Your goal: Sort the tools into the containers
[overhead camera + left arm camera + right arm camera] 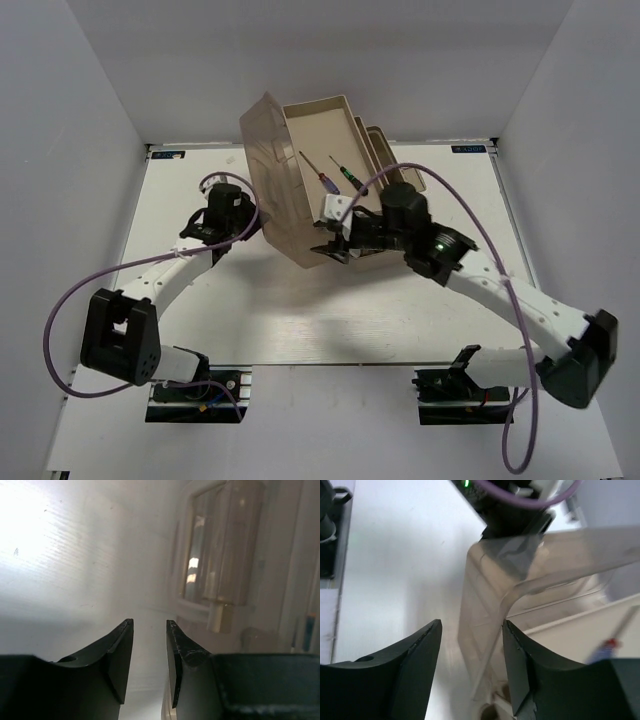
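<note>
Lid (272,175) slants down frame centre; right claw (472,622) nearer, open at its edge, empty; left claw (150,621) part-open, empty.

The toolbox lid (275,180) is formed of translucent brown plastic, smooth and glossy. The trays (320,118) are moulded in opaque beige plastic of duller sheen. Thin metal shafts are seen on the precision screwdrivers (312,166). The left gripper (150,622) and right gripper (472,622) are finished in matt black plastic. The table (330,310) is surfaced in smooth white board, faintly ribbed.
</note>
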You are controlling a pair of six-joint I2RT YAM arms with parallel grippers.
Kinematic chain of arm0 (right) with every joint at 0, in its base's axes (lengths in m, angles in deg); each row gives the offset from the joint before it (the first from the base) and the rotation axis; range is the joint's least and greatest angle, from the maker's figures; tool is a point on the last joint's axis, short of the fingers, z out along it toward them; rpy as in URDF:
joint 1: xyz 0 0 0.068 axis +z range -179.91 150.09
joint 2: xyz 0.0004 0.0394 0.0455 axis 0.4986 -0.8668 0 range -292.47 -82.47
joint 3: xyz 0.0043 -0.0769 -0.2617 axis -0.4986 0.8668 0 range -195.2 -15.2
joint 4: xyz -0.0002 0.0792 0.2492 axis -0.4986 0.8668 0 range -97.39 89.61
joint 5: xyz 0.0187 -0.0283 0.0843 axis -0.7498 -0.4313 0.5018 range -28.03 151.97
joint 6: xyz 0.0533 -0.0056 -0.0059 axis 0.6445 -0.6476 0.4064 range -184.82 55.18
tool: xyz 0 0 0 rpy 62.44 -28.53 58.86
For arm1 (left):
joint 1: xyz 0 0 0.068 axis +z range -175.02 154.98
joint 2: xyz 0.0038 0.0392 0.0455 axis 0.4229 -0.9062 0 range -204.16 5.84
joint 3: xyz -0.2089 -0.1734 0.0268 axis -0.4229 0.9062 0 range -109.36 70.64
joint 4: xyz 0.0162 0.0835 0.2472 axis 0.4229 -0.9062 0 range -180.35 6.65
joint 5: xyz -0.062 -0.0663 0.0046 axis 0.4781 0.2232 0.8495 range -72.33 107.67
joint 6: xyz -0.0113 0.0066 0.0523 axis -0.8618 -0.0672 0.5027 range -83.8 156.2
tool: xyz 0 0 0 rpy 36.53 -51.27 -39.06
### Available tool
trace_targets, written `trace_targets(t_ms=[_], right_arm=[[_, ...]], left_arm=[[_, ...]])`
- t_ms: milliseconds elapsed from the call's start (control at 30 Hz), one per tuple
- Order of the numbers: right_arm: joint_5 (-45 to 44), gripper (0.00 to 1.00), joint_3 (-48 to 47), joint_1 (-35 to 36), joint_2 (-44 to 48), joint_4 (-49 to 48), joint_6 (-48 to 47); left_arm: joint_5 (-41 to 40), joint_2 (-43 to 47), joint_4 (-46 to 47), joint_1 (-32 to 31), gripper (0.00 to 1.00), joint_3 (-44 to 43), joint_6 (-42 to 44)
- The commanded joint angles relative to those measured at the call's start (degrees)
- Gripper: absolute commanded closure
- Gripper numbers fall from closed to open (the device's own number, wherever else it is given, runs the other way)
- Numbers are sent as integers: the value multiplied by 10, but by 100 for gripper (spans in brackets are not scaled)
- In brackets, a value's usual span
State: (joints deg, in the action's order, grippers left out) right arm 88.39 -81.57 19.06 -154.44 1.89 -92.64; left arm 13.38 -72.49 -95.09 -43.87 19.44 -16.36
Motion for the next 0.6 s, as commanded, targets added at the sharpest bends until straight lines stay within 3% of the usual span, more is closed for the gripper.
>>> trace_targets(t_ms=[0,100,200,233,367,567], right_arm=[[-28,44,34,2,84,-54,-42],[-100,55,70,-1,133,-86,-70],[-244,75,77,0,145,-146,-88],[-381,78,73,-5,140,-158,-94],[-600,79,75,-58,87,-234,-117],[-613,79,56,-193,82,-112,-28]], left_arm=[[27,2,29,11,57,-38,8],[32,-5,29,17,57,-50,13],[45,-20,29,22,57,-79,13],[45,-30,29,22,57,-89,13],[68,-70,29,28,57,-153,26],[117,-153,17,28,57,-278,39]])
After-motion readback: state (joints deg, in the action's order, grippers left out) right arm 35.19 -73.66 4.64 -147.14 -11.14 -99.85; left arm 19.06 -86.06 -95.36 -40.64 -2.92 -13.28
